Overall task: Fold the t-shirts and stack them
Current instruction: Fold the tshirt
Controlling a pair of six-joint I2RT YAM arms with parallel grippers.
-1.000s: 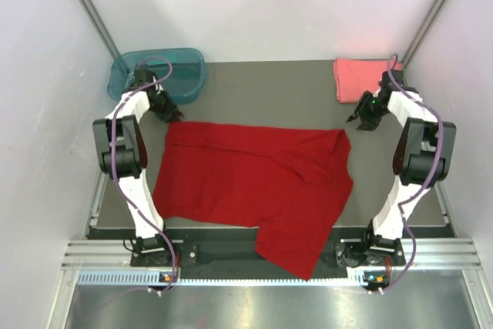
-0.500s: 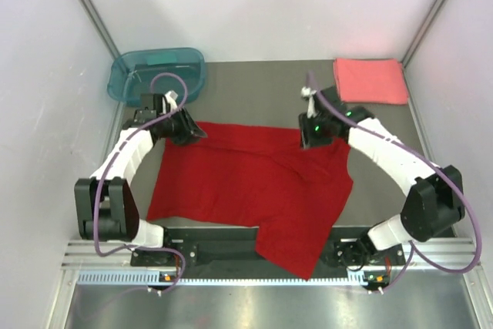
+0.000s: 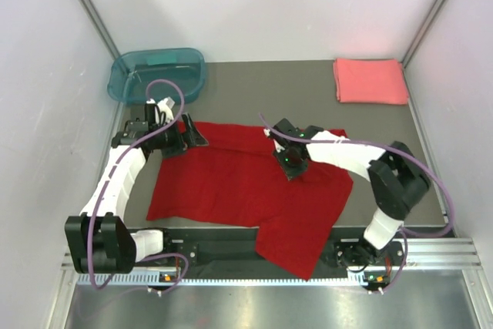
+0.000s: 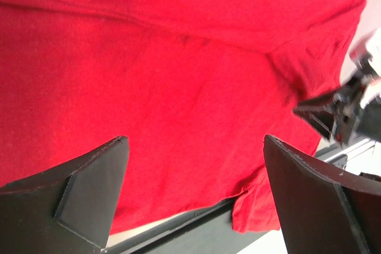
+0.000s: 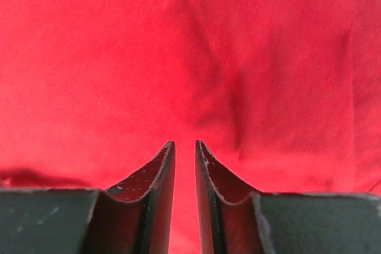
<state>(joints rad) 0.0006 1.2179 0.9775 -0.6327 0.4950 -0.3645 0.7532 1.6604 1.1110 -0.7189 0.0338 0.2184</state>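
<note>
Fingers L (image 4: 77, 188) wide open over red t-shirt (image 3: 231, 182) far-left corner, fingers R (image 5: 156, 188) nearly closed mid-cloth, pinch unclear; step: first fold; nxt: firm cloth grips reqd.

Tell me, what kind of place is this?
Probably a robot testing booth, not a home: plain white walls close in a dark table, two robot arms are bolted at its edge, and a red t-shirt lies there.

You're looking into a robot test cell in a lab: plain white panel walls (image 3: 254, 5) close in a dark matte surface (image 3: 262, 94), metal struts (image 3: 85, 5) run up the corners, and the cabled left arm (image 3: 115, 179) and right arm (image 3: 347, 148) are bolted to an aluminium rail (image 3: 85, 256).
</note>
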